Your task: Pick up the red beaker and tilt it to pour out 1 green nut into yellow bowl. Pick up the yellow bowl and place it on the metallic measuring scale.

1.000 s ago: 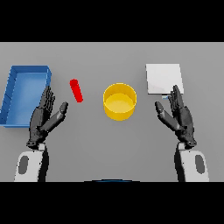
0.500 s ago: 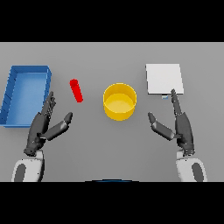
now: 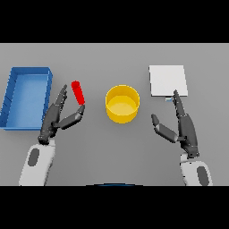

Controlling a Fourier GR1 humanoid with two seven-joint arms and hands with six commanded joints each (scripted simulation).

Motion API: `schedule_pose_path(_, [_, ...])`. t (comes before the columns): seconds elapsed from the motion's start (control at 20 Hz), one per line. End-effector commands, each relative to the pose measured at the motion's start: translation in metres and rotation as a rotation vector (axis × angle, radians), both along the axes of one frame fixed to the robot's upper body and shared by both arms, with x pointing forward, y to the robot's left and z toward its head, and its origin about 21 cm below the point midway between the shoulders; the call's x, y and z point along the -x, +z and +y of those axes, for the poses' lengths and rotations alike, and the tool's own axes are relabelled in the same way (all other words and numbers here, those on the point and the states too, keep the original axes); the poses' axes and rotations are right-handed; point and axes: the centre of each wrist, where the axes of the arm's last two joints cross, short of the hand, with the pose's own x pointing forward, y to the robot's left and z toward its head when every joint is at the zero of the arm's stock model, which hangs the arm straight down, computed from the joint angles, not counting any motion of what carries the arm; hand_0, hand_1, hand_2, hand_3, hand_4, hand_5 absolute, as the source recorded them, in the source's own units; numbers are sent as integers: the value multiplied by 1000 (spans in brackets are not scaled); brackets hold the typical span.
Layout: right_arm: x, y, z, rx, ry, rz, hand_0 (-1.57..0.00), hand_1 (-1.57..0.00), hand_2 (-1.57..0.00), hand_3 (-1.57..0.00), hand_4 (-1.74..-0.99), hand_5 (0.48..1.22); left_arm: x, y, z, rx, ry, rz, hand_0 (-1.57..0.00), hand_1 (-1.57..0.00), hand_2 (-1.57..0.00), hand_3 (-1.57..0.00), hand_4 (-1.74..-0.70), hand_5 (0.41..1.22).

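A small red beaker point(image 3: 78, 92) stands on the grey table, left of centre. My left hand point(image 3: 57, 117) is open just below and left of it, fingertips near its base, thumb spread toward it. The yellow bowl point(image 3: 122, 103) sits in the middle of the table. The metallic measuring scale point(image 3: 167, 80) is a pale square plate at the right rear. My right hand point(image 3: 182, 126) is open below the scale, fingers straight and pointing toward its near edge.
A blue tray point(image 3: 26, 97) with raised walls lies at the far left, close beside my left hand.
My left hand has moved up and right toward the red beaker. My right hand has turned edge-on and stays under the scale.
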Motion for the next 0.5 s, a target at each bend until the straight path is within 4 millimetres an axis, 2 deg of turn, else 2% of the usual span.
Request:
schedule_pose_path(0.0, [2, -1, -2, -1, -1, 1, 1, 1, 1, 1, -1273, 632, -6, -2, 1, 0, 0, -2, 1, 1, 1, 1, -1240, 641])
schedule_pose_path(0.15, [6, -3, -3, 12, 8, -22, 1, 1, 1, 1, -1278, 634, -26, -4, -2, -5, 11, -1, 1, 1, 1, 1, -1262, 668])
schedule_pose_path(0.45, [2, 0, -7, 13, 3, -7, 1, 1, 1, 1, -1267, 640, -49, -6, -11, -15, -7, 2, 1, 1, 1, 1, -1292, 688])
